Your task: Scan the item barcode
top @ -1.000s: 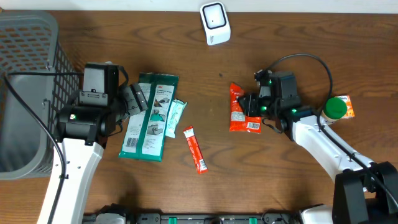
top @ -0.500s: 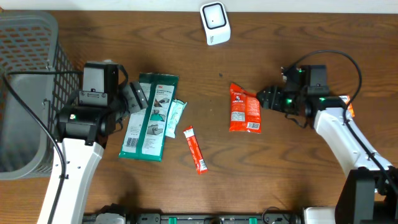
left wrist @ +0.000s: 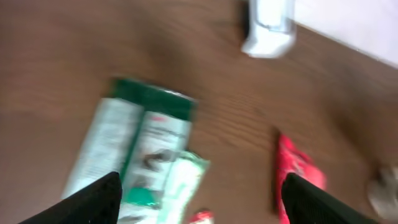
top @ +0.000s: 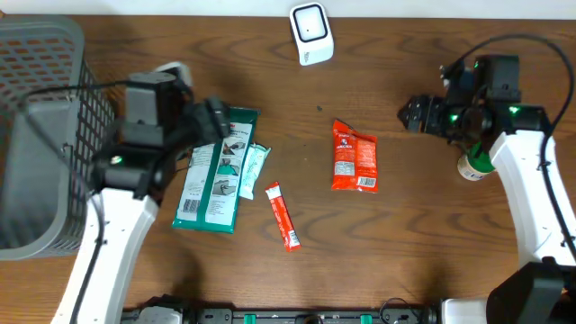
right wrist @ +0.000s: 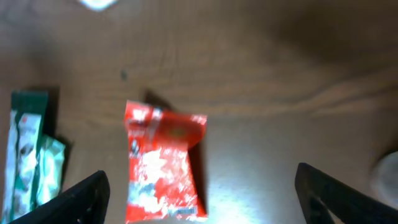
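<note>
A white barcode scanner [top: 310, 34] stands at the table's back edge. A red snack pouch [top: 354, 157] lies flat mid-table, free of both grippers. My right gripper [top: 411, 115] hangs open to the pouch's right, apart from it; in the right wrist view the pouch [right wrist: 163, 165] sits between and beyond the wide fingers [right wrist: 81, 199]. My left gripper [top: 214, 120] is open above the top of a green package [top: 216, 171]. The blurred left wrist view shows the package [left wrist: 134, 146], the scanner [left wrist: 268, 25] and the pouch [left wrist: 298, 174].
A small green-white sachet [top: 255, 171] lies against the green package, with a red stick packet [top: 283, 216] below it. A grey mesh basket [top: 40, 135] fills the left side. A green-capped bottle [top: 477, 162] stands half hidden behind my right arm.
My right gripper opened, let go of the red pouch and drew back to the right and upward. My left arm swung up and to the right over the green package.
</note>
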Controlling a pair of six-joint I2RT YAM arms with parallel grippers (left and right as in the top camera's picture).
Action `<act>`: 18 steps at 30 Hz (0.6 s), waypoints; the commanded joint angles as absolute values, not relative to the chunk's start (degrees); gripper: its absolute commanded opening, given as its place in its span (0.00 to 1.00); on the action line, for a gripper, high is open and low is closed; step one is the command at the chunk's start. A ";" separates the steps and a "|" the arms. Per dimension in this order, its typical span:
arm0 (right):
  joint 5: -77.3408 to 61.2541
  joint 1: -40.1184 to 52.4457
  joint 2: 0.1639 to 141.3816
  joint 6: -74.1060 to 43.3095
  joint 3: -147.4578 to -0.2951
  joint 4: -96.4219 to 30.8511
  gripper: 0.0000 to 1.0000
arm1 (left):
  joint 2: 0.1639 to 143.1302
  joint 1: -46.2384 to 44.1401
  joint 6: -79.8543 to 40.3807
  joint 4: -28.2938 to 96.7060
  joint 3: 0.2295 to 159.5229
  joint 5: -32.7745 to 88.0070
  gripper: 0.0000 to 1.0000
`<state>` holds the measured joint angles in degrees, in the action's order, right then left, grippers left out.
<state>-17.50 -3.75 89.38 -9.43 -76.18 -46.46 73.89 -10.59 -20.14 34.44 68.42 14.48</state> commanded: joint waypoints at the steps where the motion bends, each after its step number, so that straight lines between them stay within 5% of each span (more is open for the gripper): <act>1: -13.96 -7.18 88.49 -8.49 -79.29 -47.72 0.93 | 80.03 -15.94 -13.65 32.75 69.12 26.89 0.83; 10: -11.75 -18.46 88.51 -8.47 -79.81 -52.34 0.99 | 100.49 -28.95 -12.43 20.95 69.12 28.05 0.89; 18: -11.84 -19.79 88.51 -8.49 -79.81 -52.53 0.99 | 108.47 -31.59 -10.98 12.64 69.12 40.21 0.91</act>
